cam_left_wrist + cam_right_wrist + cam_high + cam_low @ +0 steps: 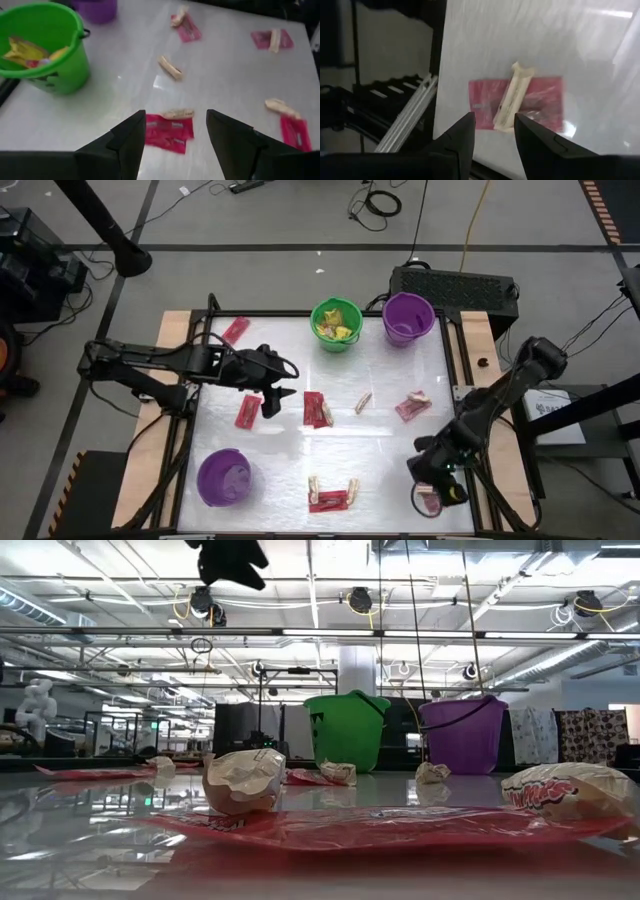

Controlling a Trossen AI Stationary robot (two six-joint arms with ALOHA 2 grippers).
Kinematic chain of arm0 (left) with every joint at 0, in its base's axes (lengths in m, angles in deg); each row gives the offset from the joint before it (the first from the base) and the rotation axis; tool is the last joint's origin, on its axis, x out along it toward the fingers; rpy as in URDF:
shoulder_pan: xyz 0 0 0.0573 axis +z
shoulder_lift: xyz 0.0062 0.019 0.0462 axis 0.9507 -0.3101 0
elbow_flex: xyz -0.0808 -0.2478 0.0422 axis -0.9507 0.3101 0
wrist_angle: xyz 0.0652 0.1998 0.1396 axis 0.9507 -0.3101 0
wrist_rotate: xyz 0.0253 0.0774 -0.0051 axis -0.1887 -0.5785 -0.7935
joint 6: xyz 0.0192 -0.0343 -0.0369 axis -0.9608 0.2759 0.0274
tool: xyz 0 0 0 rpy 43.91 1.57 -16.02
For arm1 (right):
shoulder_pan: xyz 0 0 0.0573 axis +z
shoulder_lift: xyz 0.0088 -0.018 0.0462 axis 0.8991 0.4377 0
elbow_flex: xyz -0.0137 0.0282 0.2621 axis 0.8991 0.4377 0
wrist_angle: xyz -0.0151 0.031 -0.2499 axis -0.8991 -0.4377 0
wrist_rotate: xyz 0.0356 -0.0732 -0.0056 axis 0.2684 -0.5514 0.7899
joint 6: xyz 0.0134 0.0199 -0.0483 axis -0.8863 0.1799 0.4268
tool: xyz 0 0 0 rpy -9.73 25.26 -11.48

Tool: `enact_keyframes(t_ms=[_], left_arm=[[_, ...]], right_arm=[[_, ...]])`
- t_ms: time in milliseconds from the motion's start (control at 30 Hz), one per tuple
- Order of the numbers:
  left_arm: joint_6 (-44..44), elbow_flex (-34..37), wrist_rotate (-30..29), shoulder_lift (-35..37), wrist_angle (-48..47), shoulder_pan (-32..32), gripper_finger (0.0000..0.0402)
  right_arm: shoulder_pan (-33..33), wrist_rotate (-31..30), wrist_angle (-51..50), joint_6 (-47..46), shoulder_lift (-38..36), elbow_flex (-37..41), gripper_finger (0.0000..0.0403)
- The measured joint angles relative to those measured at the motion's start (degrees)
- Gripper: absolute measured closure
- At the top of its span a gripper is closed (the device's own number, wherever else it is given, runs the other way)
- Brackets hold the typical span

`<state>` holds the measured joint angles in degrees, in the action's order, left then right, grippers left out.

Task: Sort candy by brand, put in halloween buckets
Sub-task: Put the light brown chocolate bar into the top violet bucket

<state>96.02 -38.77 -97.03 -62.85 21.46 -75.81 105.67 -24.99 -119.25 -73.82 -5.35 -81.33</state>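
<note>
Three halloween buckets stand on the white table: a green one (336, 325) holding yellow candy, a purple one (408, 318) beside it at the far edge, and a purple one (224, 477) at the near left. Red packets and tan pieces of candy lie scattered on the tabletop. My left gripper (288, 380) hangs open above the table's left middle, with a red packet topped by a tan piece (170, 132) beyond its fingers (176, 117). My right gripper (492, 137) is open, tilted down over a red packet with a tan piece across it (520, 102) at the near right corner (430, 502).
More candy lies at the far left (236, 330), left middle (248, 410), centre (318, 410), right middle (412, 406) and near middle (332, 498). The table's right edge and a dark frame (395, 100) run close beside the right gripper.
</note>
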Motion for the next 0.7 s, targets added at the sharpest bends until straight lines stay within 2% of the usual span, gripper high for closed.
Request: enact_keyframes(t_ms=[333,700], left_arm=[[-1.6,0.0,-1.9,-2.5,3.0,0.5,0.0187],[-1.9,0.0,-1.9,-2.9,5.8,0.5,0.0187]], right_arm=[[5.7,-0.3,0.3,-4.9,9.7,0.1,0.0273],[9.0,-1.6,0.6,-8.5,15.5,0.1,0.0273]])
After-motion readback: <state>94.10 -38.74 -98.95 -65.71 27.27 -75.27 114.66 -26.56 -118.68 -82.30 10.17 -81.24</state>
